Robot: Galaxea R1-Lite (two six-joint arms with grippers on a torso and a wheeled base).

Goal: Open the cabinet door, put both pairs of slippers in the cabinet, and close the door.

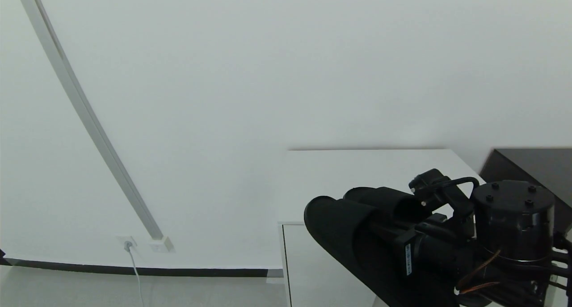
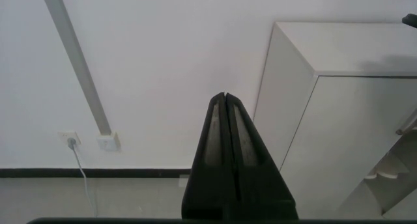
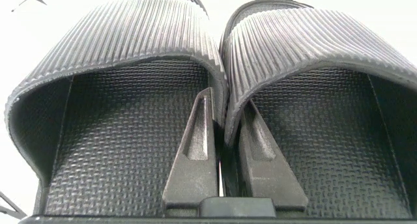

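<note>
A pair of black ribbed slippers (image 3: 176, 74) is held side by side in my right gripper (image 3: 225, 129). One finger sits inside each slipper, pinching their adjoining inner walls. In the head view the black slippers (image 1: 353, 226) hang in front of the white cabinet (image 1: 371, 173) at the lower right, with the right gripper (image 1: 440, 195) behind them. My left gripper (image 2: 225, 110) is shut with nothing between its fingers, held in the air beside the white cabinet (image 2: 339, 87). A slice of shelving shows at the cabinet's far side (image 2: 397, 172).
A white wall with a slanted grey conduit (image 1: 85, 115) runs down to a wall socket with a plugged white cable (image 1: 129, 246). A black skirting strip (image 1: 134, 270) lines the floor. A dark furniture top (image 1: 536, 164) stands right of the cabinet.
</note>
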